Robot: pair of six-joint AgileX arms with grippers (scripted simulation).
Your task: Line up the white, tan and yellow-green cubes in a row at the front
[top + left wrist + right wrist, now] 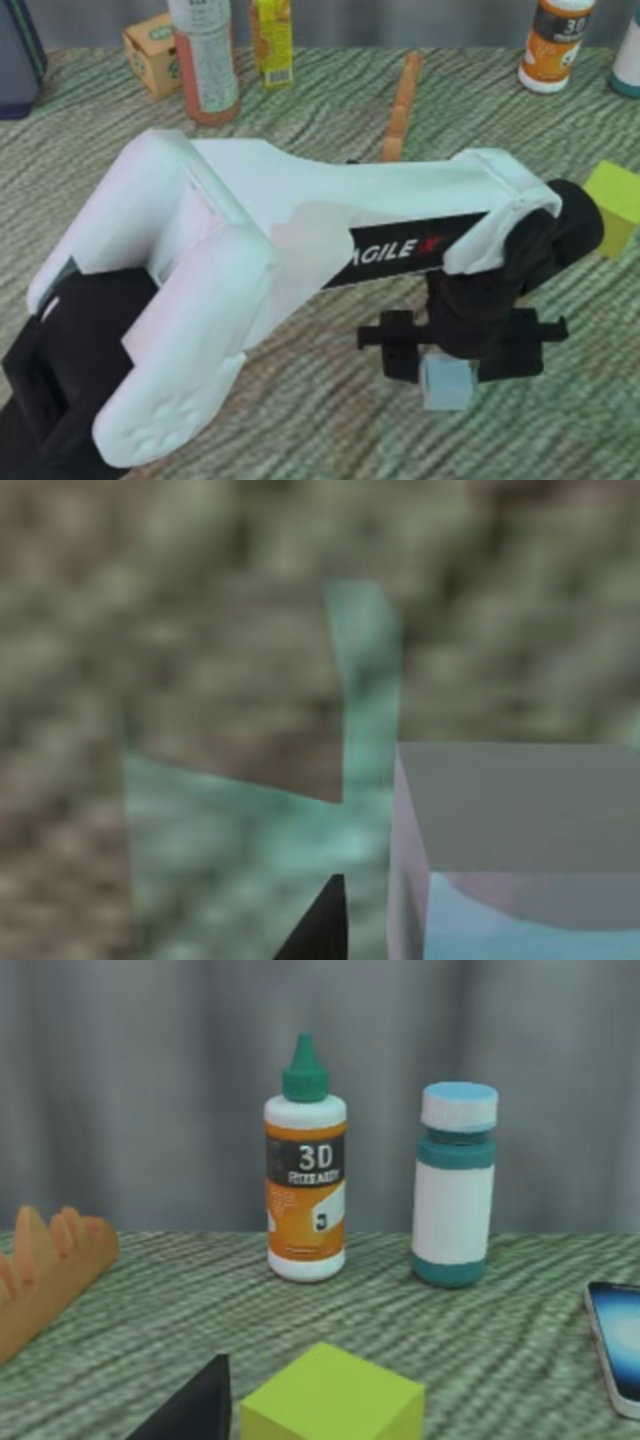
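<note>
Front centre, left tool [449,362] open around white cube [447,384] square-on, yellow-green cube [613,207] far right.

The tabletop [560,140] looks like rough woven cloth, streaked green-grey; the white cube [447,383] and yellow-green cube [335,1400] are smooth and matt; the left arm [230,250] is smooth white plastic.

Soft, even light fills all three views, with no glare. The left wrist view is heavily blurred, the desk [200,680] beyond the tool a mottled smear. The right wrist view is sharper.
</note>
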